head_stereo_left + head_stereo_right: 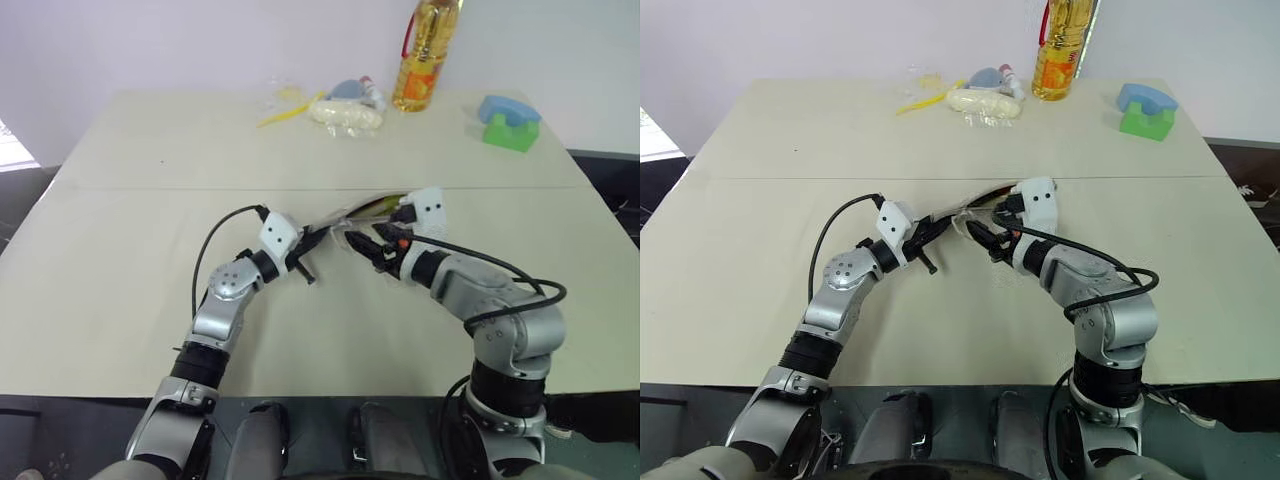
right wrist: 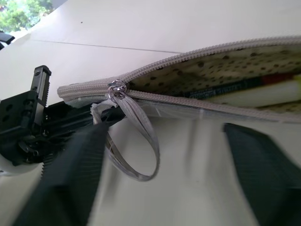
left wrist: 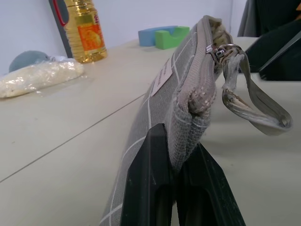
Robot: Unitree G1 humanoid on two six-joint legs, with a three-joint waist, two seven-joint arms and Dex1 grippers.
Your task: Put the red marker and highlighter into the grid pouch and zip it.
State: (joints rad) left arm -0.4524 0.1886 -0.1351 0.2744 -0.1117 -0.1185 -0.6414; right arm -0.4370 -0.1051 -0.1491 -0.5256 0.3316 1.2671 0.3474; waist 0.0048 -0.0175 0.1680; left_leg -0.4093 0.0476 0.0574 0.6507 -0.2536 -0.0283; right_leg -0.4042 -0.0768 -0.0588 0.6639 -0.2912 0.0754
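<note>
The grid pouch (image 3: 181, 89) is held up on edge over the table's middle, and my left gripper (image 3: 178, 141) is shut on its end corner. Its zip stands open along the top, showing a spotted lining (image 2: 225, 70). Inside the mouth lie a red piece, apparently the red marker (image 2: 278, 77), and a pale yellow body, apparently the highlighter (image 2: 254, 96). The metal ring zip pull (image 2: 116, 89) sits at the end by the left gripper, with a grey strap loop (image 2: 141, 150) hanging from it. My right gripper (image 2: 164, 134) is open, one finger on either side of that loop.
At the table's far edge stand an oil bottle (image 1: 425, 50), a blue and green block (image 1: 510, 122), a clear bag of white stuff (image 1: 347, 113) and a thin yellow stick (image 1: 280, 115). Bare tabletop lies on both sides of the arms.
</note>
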